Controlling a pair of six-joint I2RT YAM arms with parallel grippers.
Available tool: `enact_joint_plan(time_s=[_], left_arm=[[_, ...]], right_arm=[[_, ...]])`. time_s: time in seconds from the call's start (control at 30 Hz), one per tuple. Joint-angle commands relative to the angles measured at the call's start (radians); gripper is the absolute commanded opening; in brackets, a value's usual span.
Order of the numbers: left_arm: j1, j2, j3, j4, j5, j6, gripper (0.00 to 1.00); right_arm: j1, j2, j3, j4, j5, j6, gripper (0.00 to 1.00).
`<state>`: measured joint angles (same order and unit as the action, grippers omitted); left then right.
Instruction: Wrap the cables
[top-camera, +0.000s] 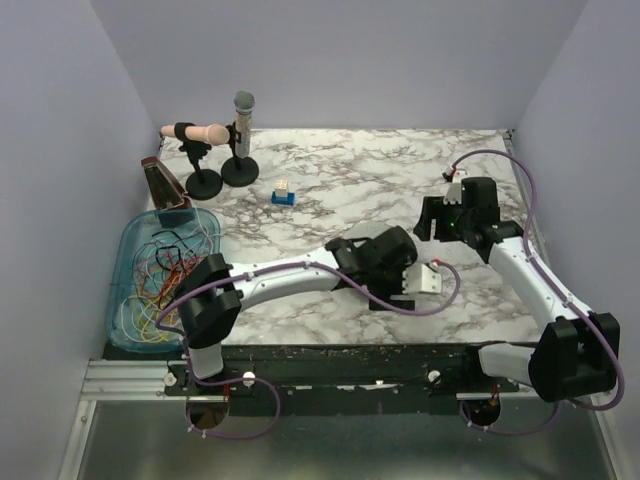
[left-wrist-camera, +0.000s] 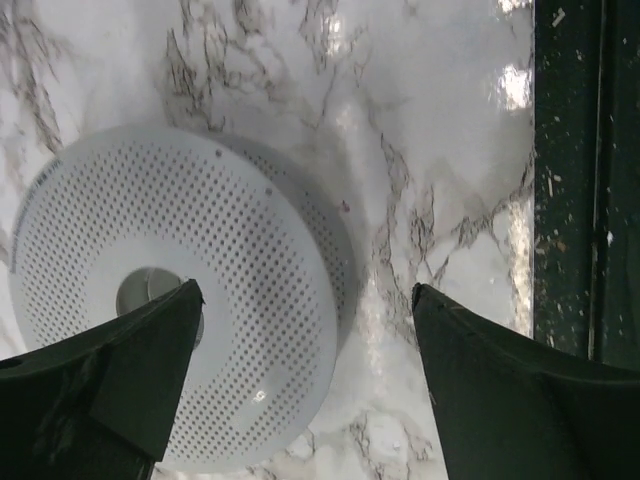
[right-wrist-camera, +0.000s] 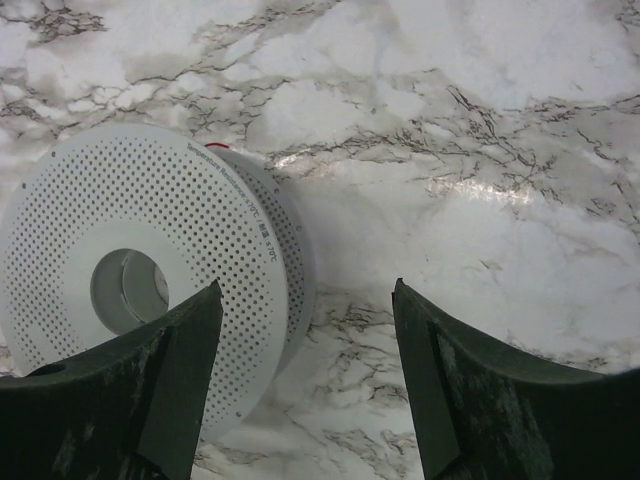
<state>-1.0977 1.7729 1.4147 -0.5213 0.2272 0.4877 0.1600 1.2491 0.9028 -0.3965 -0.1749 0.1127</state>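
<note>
Left tool (left-wrist-camera: 306, 292) and right tool (right-wrist-camera: 306, 285) gape released above a half-hidden spool (left-wrist-camera: 150, 230). Cables (top-camera: 160, 278) tangle indistinctly in a tray (top-camera: 124, 255).

Tiny print on the spool (right-wrist-camera: 150, 215) is unreadable

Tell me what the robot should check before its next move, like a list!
1. The left gripper is open and empty: ok, its fingers are apart with nothing between them.
2. The right gripper is open and empty: ok.
3. The spool is close to both grippers: ok, it sits on the marble table right by their fingers.
4. A gripper holds a cable: not ok, the cables lie in the blue tray, far to the left.
5. The cables are untangled: not ok, they look like a loose jumble.
6. Some cable is already wound on the spool: cannot tell.
</note>
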Motion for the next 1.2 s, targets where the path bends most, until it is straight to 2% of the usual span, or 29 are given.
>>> enact_joint_plan(time_s=[0.0, 0.1, 0.23, 0.4, 0.6, 0.7, 0.9, 1.17], left_arm=[[-0.135, 0.051, 0.007, 0.164, -0.316, 0.031, 0.9], [-0.182, 0.097, 0.02, 0.208, -0.405, 0.064, 0.85], [-0.199, 0.152, 0.027, 0.231, -0.425, 0.091, 0.76], [-0.182, 0.184, 0.007, 0.25, -0.442, 0.098, 0.79], [-0.153, 0.136, -0.025, 0.161, -0.378, 0.075, 0.79], [-0.119, 0.097, -0.06, 0.092, -0.296, 0.086, 0.79], [-0.065, -0.007, -0.184, 0.024, -0.201, 0.208, 0.78], [0.077, -0.067, -0.235, -0.04, -0.152, 0.344, 0.78]], right_arm=[[-0.017, -0.04, -0.03, -0.004, -0.021, 0.005, 0.77], [-0.022, -0.04, -0.041, 0.005, -0.034, 0.007, 0.77], [-0.025, -0.043, -0.054, 0.013, -0.041, 0.01, 0.77], [-0.028, -0.057, -0.07, 0.015, -0.043, 0.01, 0.77], [-0.033, -0.07, -0.081, 0.016, -0.043, 0.01, 0.77], [-0.034, -0.07, -0.085, 0.022, -0.048, 0.01, 0.77], [-0.036, -0.065, -0.085, 0.027, -0.052, 0.015, 0.77], [-0.037, -0.066, -0.079, 0.03, -0.058, 0.013, 0.77]])
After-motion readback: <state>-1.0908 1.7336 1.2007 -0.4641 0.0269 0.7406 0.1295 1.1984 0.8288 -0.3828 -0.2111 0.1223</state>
